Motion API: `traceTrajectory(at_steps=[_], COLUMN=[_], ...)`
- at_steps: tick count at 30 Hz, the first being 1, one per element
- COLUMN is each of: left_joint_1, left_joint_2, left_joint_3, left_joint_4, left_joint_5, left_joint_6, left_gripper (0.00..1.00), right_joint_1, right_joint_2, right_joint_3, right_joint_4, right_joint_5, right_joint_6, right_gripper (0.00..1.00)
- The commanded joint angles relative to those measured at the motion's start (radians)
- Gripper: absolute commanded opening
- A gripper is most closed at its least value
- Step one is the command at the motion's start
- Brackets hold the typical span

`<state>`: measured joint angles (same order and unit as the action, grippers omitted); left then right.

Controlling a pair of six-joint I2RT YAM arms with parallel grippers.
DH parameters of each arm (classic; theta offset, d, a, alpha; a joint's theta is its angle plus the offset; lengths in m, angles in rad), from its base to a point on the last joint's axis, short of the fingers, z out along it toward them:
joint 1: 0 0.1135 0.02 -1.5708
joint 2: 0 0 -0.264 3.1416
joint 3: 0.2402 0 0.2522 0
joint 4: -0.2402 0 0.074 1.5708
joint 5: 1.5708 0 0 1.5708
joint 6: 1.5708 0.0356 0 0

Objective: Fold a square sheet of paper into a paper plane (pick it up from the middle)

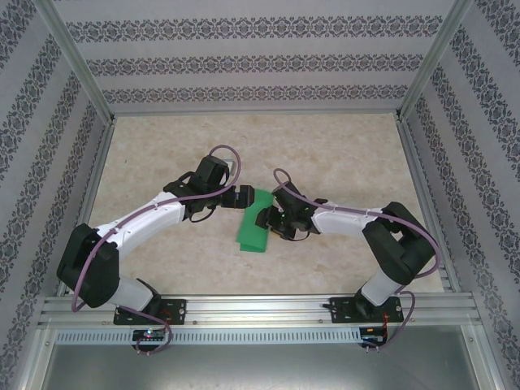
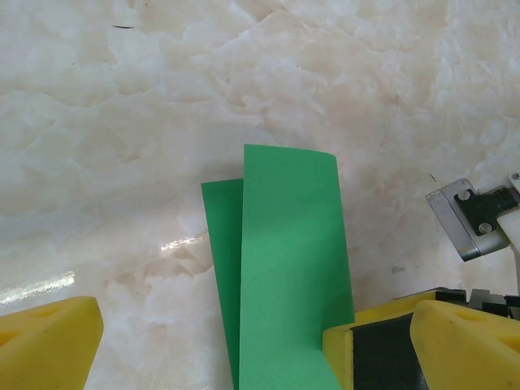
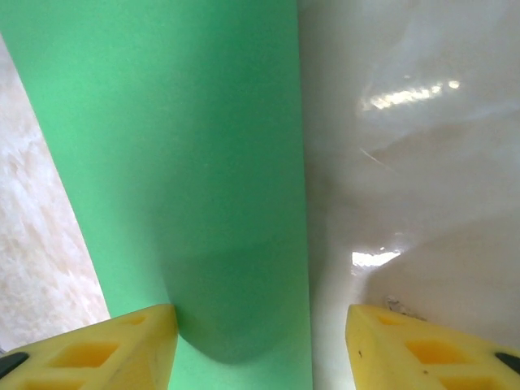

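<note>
At mid-table, left tool [image 2: 244, 349] and right tool [image 3: 260, 341] gape over the green paper [image 1: 252, 231].

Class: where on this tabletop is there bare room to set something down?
Bare: the far strip of beige marble-look tabletop along the patterned back wall; the near patch between the folded bright-green paper sheet and the aluminium front rail. Crowded: the centre, where left gripper and right gripper meet at the paper.
</note>
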<state>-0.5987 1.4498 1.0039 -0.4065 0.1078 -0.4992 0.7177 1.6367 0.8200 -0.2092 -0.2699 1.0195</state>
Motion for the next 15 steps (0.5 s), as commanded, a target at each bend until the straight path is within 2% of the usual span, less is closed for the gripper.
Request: traceTrajectory(at_steps=[1,15], left_joint_1=[-0.015,-0.015], left_joint_2=[-0.013,-0.012], left_joint_3=[0.010,0.008], left_joint_4=[-0.005,-0.012], left_joint_5=[-0.026,-0.039], left_joint_6=[-0.004,-0.005], left_gripper=[0.98,0.97], right_joint_1=[-0.003,0.006], right_joint_2=[0.029,0.117], right_joint_3=[0.046,0.125], right_joint_4=[-0.097,-0.202], right_joint_5=[0.018,0.023], right_joint_6=[-0.078,-0.150], right_gripper=[0.60,0.62])
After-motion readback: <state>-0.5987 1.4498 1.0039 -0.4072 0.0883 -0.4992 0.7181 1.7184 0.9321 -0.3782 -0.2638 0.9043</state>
